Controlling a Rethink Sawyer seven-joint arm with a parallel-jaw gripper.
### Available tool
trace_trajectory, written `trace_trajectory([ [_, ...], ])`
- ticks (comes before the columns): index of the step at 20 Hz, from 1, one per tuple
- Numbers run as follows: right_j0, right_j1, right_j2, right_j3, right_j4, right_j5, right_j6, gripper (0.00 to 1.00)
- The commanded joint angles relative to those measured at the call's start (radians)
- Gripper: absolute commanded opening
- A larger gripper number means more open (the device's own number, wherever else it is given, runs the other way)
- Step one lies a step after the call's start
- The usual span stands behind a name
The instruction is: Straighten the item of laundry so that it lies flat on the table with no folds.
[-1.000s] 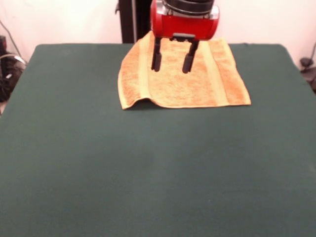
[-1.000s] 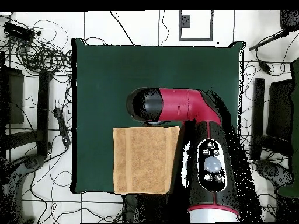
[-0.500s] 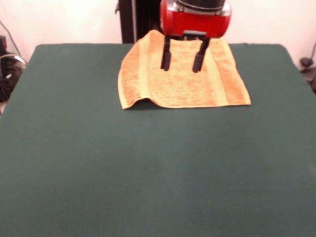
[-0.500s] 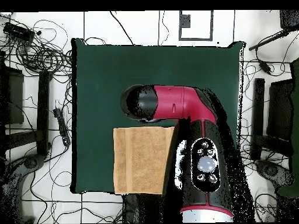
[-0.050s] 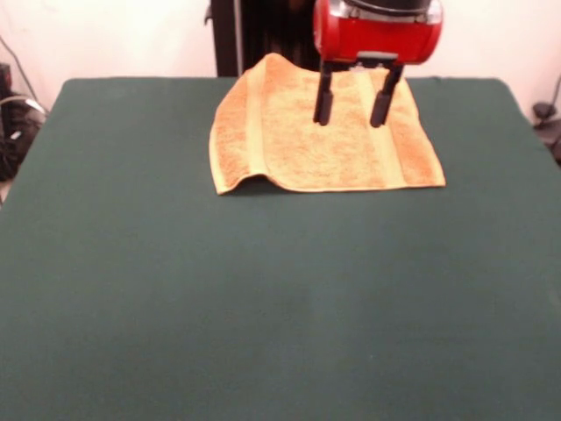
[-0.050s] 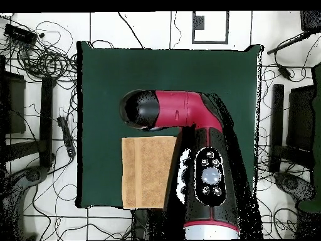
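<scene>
The item of laundry (image 5: pixel 316 132) is a golden-orange towel spread at the far middle of the table (image 5: pixel 263 298), with a small raised fold at its near left corner. In the overhead view the towel (image 6: pixel 145 172) lies near the bottom edge of the table (image 6: pixel 169 81), partly hidden by the arm. My gripper (image 5: pixel 351 110) hangs open above the towel's right half, both black fingers pointing down, nothing between them. In the overhead view only the arm's red and black head (image 6: pixel 141 108) shows, hiding the fingers.
Cables and stands (image 6: pixel 37 63) crowd the floor around the table in the overhead view. A dark post (image 5: pixel 226 35) stands behind the table's far edge. The black and white arm link (image 6: pixel 207 182) overhangs the table's bottom edge beside the towel.
The gripper has moved steadily to the right across the towel in the front view, still open. The towel has not moved.
</scene>
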Motion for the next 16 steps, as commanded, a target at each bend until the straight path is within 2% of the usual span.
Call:
trace_trajectory([
  [1,0.012,0.025,0.026,0.063,0.055,0.032,0.197,1.00],
  [9,-0.017,-0.005,0.033,0.124,0.067,-0.016,0.165,1.00],
  [16,-0.048,-0.060,0.032,0.241,0.060,-0.080,0.135,1.00],
])
